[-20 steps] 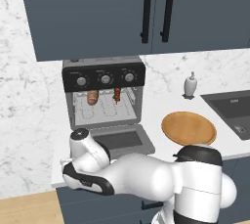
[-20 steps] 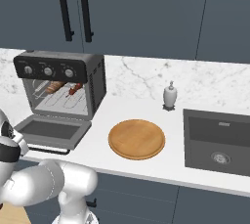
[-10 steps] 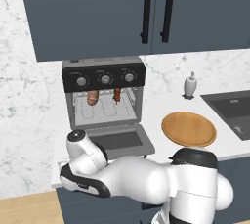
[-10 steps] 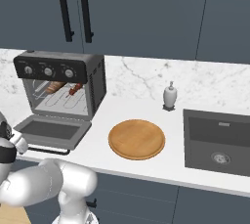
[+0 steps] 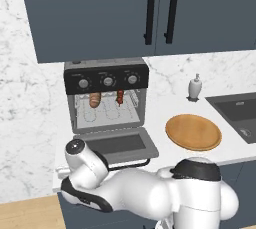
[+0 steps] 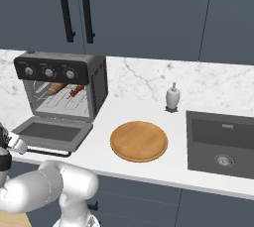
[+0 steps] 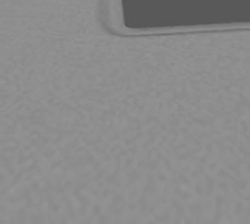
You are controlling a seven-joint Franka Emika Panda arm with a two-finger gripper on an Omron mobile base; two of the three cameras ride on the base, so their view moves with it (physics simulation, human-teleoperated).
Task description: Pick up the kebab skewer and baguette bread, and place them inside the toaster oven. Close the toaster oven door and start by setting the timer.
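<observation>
Oven (image 5: 106,75): no legible markings on panel.
Door (image 5: 118,144): down.
Baguette (image 5: 95,99), skewer (image 5: 120,97): on rack.
End effector: state cannot be told.

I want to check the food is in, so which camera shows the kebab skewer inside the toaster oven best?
The left base view: the kebab skewer faces the camera on the rack. The right base view shows it obliquely.

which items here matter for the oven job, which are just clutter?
Job:
baguette, on the rack
kebab skewer, on the rack
toaster oven
oven door, still dropped open
timer knobs

Clutter:
wooden plate
soap bottle
sink
upper cabinets
</observation>
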